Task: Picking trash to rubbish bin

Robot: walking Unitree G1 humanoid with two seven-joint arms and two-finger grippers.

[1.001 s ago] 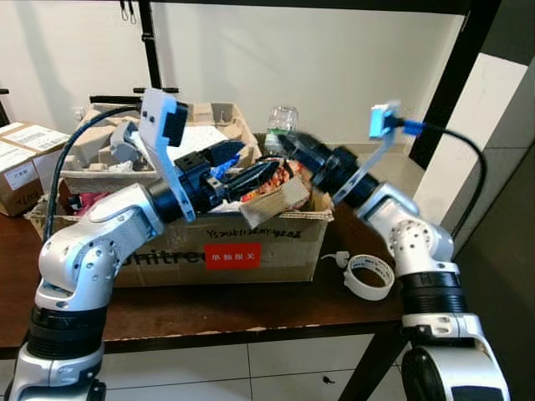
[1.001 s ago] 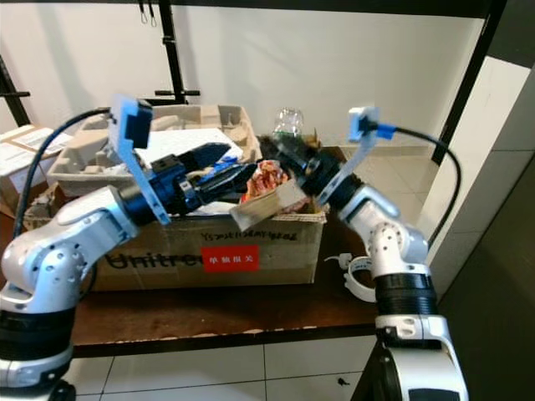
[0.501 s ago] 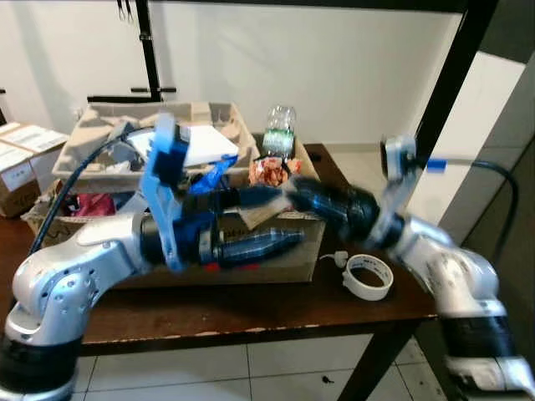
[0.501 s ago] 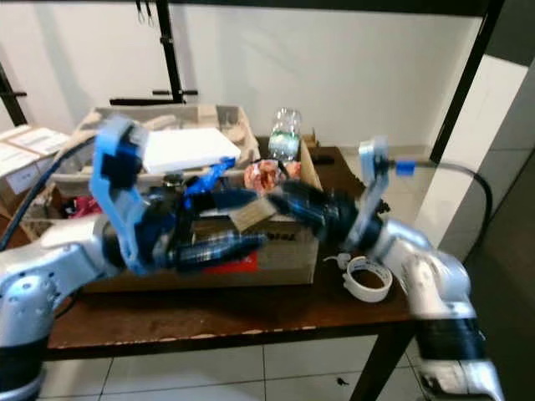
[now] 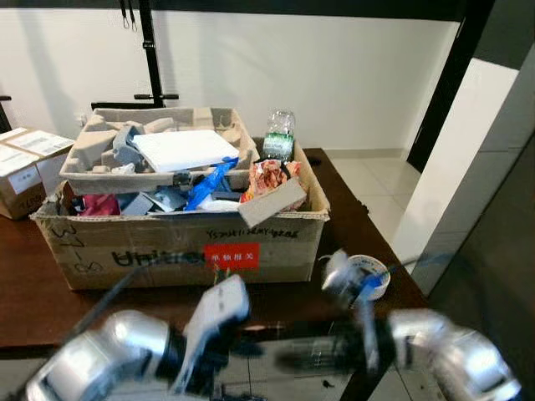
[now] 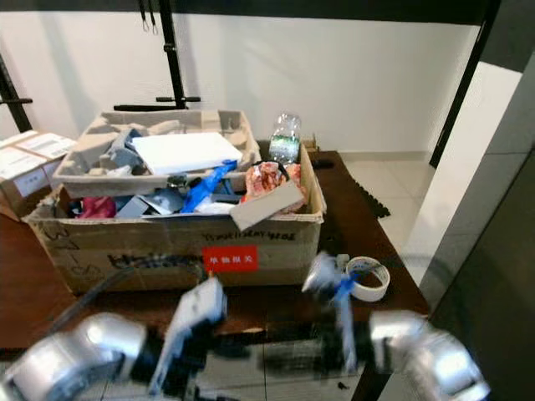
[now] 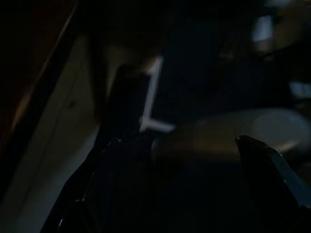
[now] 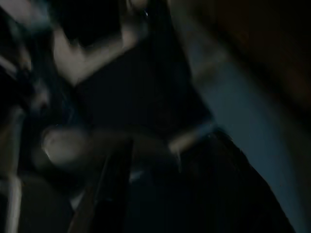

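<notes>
Two blurred arms [image 5: 125, 351] below cardboard box [image 5: 180, 242].

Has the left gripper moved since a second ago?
Yes. The left gripper has dropped from above the cardboard box to near the table's front edge, blurred.

Open cardboard box [image 5: 180, 238], heaped with mixed trash [image 5: 219, 177], sits on the table.

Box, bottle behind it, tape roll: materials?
Box: brown corrugated cardboard, matte, with folded flaps and handwriting. Bottle: clear plastic by its see-through, glossy body, probably PET. Tape roll: whitish ring, likely paper or plastic tape; too small to tell.
</notes>
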